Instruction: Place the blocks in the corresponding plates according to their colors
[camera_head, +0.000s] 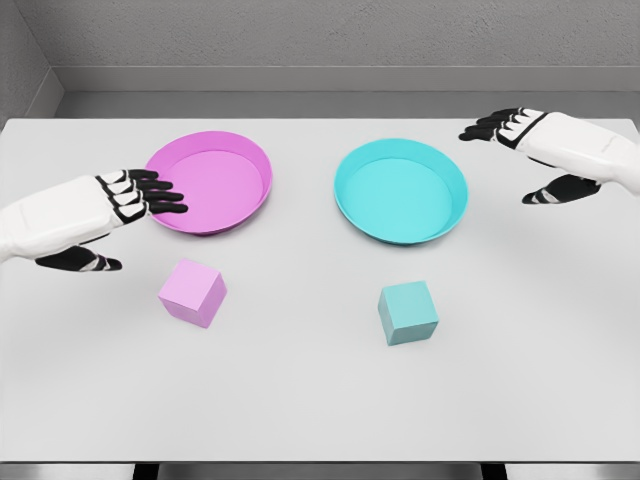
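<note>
Nearest the front edge of the white table (300, 400): pink block (192, 292) left of centre, cyan block (408, 312) right of centre, both resting flat, untouched, well apart. Beyond each, toward the back edge, matching plates: pink plate (255, 165) behind the pink block, cyan plate (450, 180) behind the cyan block, both holding nothing. Left hand (120, 210) hovering near the left edge, fingers spread and relaxed over the pink plate's rim, holding nothing. Right hand (540, 150) farther back near the right edge, fingers likewise apart, holding nothing. Judged as the very start: no block picked. Next, probably: lower a hand onto its near block, close around opposite faces, lift, carry back over the same-coloured plate.
</note>
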